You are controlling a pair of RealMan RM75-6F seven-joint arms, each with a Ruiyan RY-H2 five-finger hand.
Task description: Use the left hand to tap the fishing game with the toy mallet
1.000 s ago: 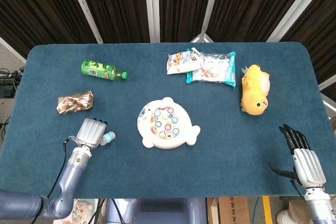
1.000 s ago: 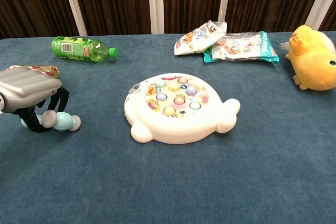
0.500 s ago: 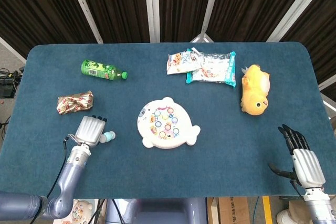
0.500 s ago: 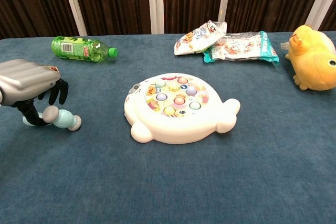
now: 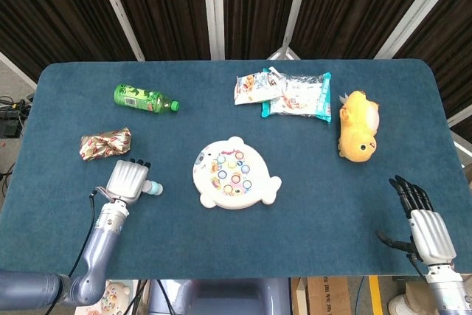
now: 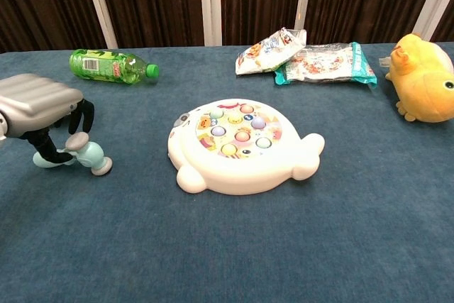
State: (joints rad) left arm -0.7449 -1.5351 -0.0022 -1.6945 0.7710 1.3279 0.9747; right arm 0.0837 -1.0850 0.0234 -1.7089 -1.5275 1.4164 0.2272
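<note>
Left hand [image 5: 125, 181] sits at the tabletop's [image 5: 317, 226] near-left area, fingers curled down over the toy mallet [image 6: 79, 155]. In the chest view the fingertips are around the pale blue handle, and the mallet head points toward 3 o'clock. I judge it grasped. Whether the mallet is clear of the cloth cannot be told.

The fishing game [image 5: 234, 173] lies at 3 o'clock from that hand, near but apart, with a strip of bare blue cloth between the mallet head and the game's white rim. The game is roughly oval, its long axis running 9 to 3 o'clock with a tail lobe at the 3 o'clock end. The coloured buttons sit toward its 9 o'clock half, which is the side nearer the mallet.

The coming move turns on this: the mallet already points along the line to the game, so the task calls for a lift, a short carry toward 3 o'clock and a downward tap. Nothing stands in that path.

The wrapped packet [image 5: 105, 143] is at 12 o'clock of the hand, the green bottle [image 5: 144, 98] further back; both are off the line.

Right hand [image 5: 426, 225] is at the near-right edge, fingers extended and apart, holding nothing, well apart from the game.
</note>
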